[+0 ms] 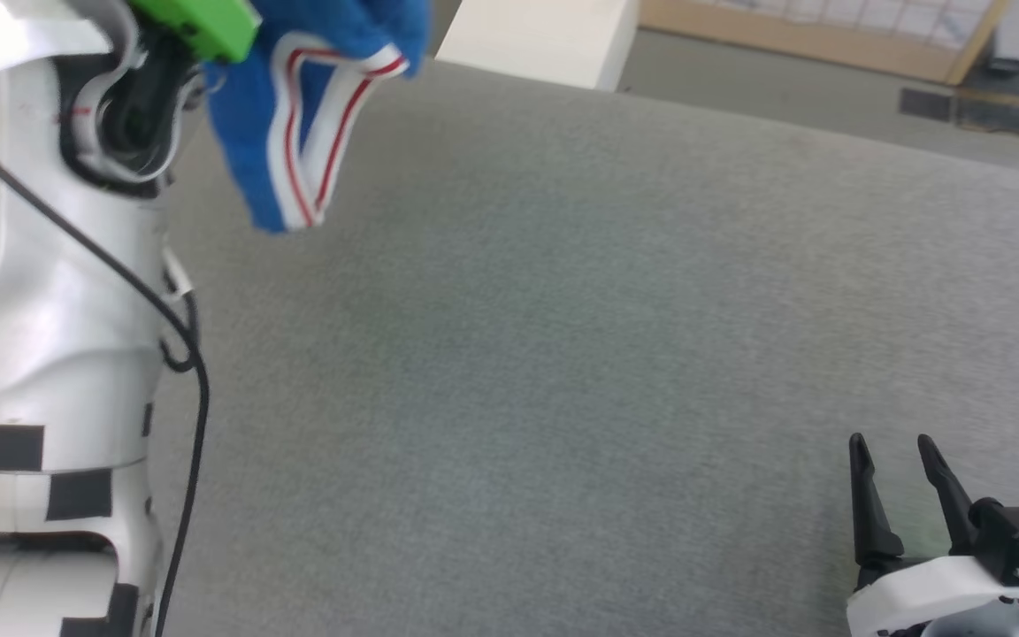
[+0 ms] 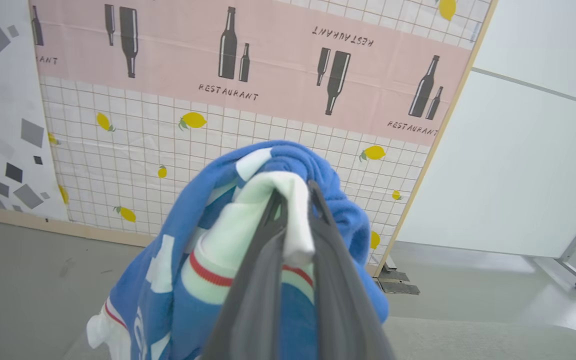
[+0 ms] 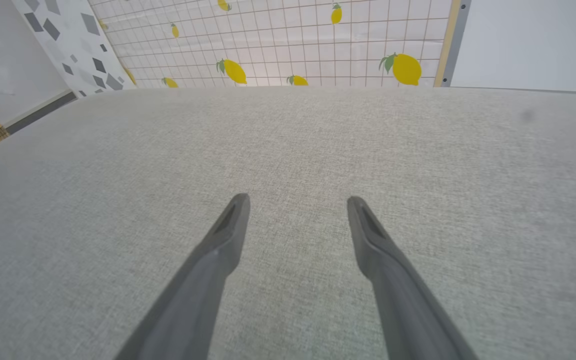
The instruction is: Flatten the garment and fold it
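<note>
The right claw point(image 1: 892, 442) sits at the near right, low over the grey desk point(image 1: 563, 354), its fingers spread wide and grasping nothing. On the left rises the pale left forearm point(image 1: 32, 265). At the far left, the left claw point(image 2: 295, 192) is clenched on a white-trimmed fold of the garment point(image 1: 244, 133), which hangs bunched above the desk. Beyond stands a lemon-print wall panel point(image 2: 168, 140).

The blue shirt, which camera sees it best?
The left wrist view: the shirt hangs bunched and big, its white edge pinched in the left gripper. The head view catches a dangling striped corner. The right wrist view faces the gray table.
</note>
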Controlling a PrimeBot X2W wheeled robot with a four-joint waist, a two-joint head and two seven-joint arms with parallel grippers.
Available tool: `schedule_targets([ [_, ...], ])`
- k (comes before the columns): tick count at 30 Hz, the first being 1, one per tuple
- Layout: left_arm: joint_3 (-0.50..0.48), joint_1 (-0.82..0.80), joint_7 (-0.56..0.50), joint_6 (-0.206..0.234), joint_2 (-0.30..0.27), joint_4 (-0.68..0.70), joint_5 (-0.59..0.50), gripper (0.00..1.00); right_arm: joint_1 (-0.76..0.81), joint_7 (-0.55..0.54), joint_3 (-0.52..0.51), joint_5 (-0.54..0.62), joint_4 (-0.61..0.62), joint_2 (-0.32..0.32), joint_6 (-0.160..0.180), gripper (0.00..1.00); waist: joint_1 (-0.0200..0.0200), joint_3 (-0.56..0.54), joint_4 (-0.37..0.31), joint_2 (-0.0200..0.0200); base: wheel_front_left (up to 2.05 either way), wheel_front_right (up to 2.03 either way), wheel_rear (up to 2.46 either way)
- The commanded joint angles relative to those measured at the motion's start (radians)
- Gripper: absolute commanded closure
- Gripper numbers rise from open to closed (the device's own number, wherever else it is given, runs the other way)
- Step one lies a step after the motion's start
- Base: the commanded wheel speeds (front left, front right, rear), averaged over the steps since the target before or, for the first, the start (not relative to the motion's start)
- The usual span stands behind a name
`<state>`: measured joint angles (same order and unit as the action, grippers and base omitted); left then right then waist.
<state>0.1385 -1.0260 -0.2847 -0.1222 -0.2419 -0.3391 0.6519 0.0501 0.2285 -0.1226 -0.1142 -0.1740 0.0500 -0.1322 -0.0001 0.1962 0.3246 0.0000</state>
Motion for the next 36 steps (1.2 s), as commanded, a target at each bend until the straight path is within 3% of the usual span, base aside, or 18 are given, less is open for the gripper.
schedule_targets([
  [1,0.017,-0.025,-0.013,-0.005,0.016,0.02,0.012,1.0,-0.02,0.01,0.004,-0.008,-0.01,0.0,0.002,0.0,0.0001,-0.057,-0.062,0.0,0.0,0.0,0.0],
  [10,0.156,-0.014,-0.104,-0.008,0.107,0.124,0.12,1.0,-0.032,0.028,-0.007,-0.014,-0.054,0.0,0.002,0.0,0.0001,-0.094,-0.186,0.0,0.0,0.0,0.0],
  [18,0.271,0.123,-0.107,-0.008,0.153,0.103,0.176,1.0,-0.023,0.032,-0.04,-0.002,-0.063,0.0,0.002,0.0,0.0001,-0.089,-0.286,0.0,0.0,0.0,0.0],
  [28,0.487,0.383,-0.059,0.006,0.179,-0.176,0.122,1.0,-0.023,0.033,-0.029,-0.01,-0.074,0.0,0.002,0.0,0.0001,-0.079,-0.391,0.0,0.0,0.0,0.0],
  [36,0.571,0.47,-0.14,0.024,0.181,-0.374,0.104,1.0,-0.008,0.033,-0.029,-0.015,-0.069,0.0,0.002,0.0,0.0001,-0.085,-0.414,0.0,0.0,0.0,0.0],
])
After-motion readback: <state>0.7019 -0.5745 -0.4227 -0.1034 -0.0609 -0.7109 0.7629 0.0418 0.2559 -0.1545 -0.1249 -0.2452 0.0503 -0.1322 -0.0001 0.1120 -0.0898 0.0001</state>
